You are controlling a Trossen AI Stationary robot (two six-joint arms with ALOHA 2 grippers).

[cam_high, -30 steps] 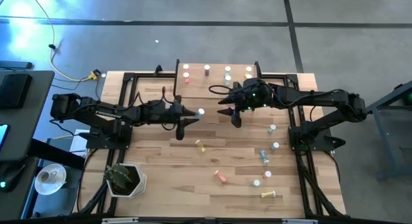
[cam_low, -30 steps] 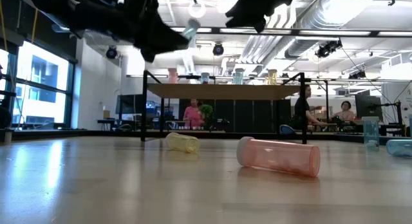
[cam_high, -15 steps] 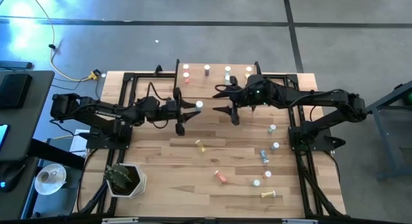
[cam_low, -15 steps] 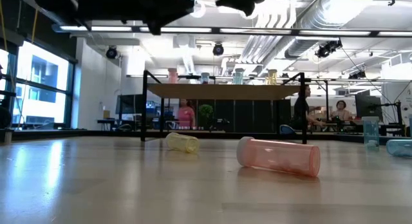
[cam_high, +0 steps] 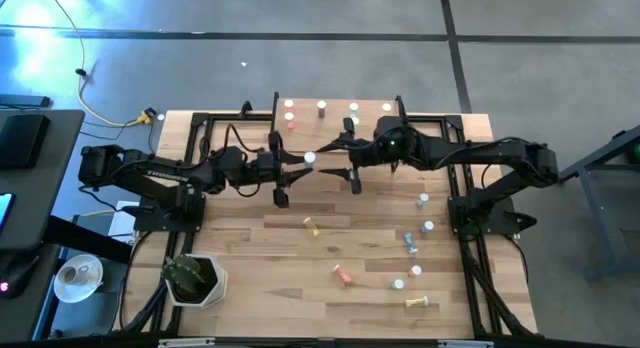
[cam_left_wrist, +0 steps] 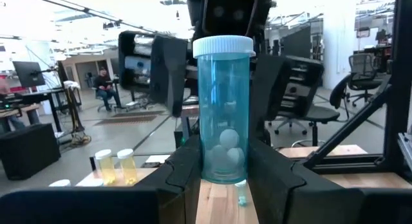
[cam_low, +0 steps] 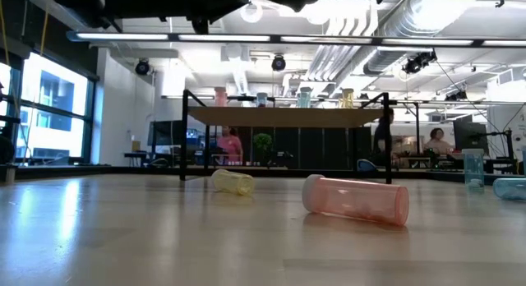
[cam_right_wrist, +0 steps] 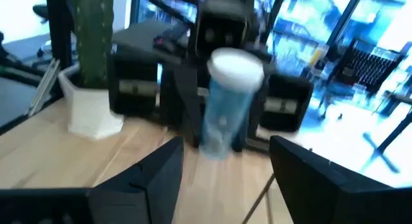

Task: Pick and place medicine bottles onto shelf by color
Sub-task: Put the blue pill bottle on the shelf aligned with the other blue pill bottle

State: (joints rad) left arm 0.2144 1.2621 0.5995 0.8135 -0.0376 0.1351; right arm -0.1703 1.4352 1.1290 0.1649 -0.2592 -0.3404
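- The translucent blue plastic bottle with a white round cap stands upright, pinched low on its body by the left gripper, just left of centre in the high view and lifted off the table.
- It looks light and rigid — smooth, slippery walls, with a few pale round pills visible through the base. I would judge a grip on the lower body, well under the cap, safest; squeezing the cap alone could let it swing.
- The right gripper faces it from the right, fingers spread wide on either side of the bottle in its own wrist view, not yet touching. A handover seems likely.
- The small light-wood shelf on thin black legs sits at upper centre and already carries several white-capped bottles in a row.
- Loose bottles lie on the striped butcher-block tabletop at lower right — a pink one and a yellow one are on their sides, round and liable to roll.
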